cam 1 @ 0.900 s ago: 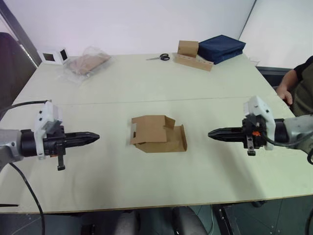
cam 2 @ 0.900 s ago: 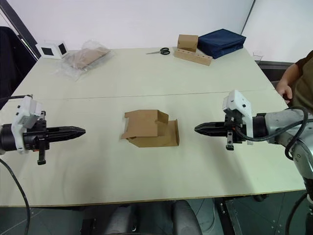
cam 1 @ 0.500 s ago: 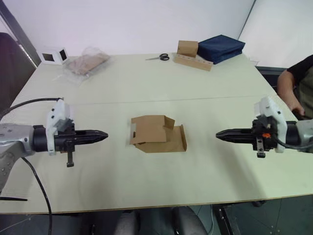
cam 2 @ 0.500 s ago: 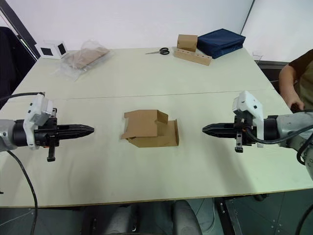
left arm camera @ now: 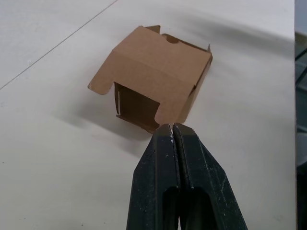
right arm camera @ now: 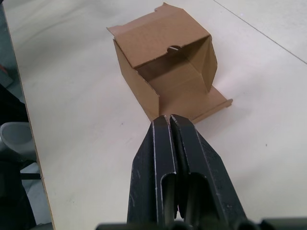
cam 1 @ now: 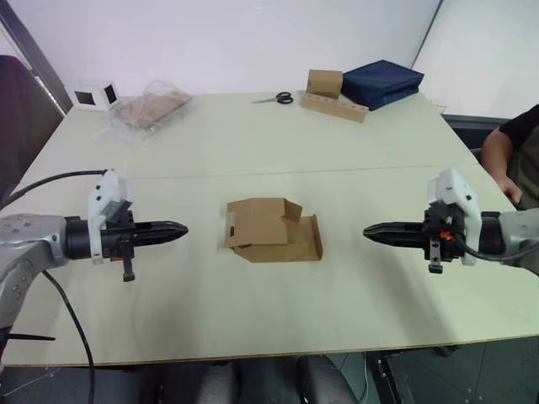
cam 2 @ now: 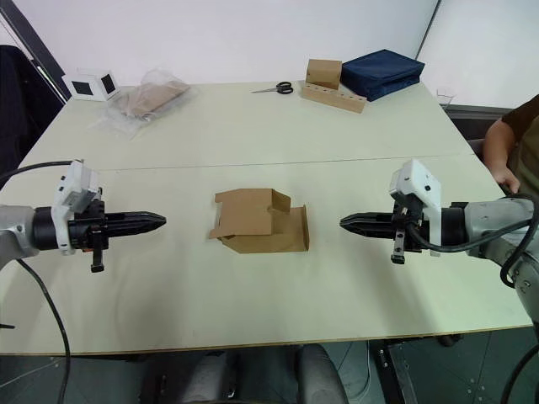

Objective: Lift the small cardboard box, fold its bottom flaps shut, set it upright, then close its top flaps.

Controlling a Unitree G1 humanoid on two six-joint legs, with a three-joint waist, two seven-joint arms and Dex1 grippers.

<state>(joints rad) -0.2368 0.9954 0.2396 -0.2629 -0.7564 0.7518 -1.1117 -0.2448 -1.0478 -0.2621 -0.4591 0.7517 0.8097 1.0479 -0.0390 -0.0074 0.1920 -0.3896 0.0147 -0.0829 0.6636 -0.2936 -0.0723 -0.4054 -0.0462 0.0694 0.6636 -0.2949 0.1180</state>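
Small cardboard box (cam 1: pixel 271 231) lies on its side in the middle of the pale table (cam 1: pixel 253 143), between the two grippers and touched by neither. Its open end faces the robot's right, and one flap (right arm camera: pixel 204 103) lies flat on the table on that side. On the opposite end, another flap (left arm camera: pixel 132 72) stands out over an opening. The left gripper (cam 1: pixel 178 231) hovers near the box with its fingers pressed together, holding nothing. The right gripper (cam 1: pixel 370 231) points at the open end, a little further away, also with fingers pressed together. Far behind lie scissors (cam 1: pixel 276 98), a blue bag (cam 1: pixel 381 82) and a plastic bag (cam 1: pixel 150 108).
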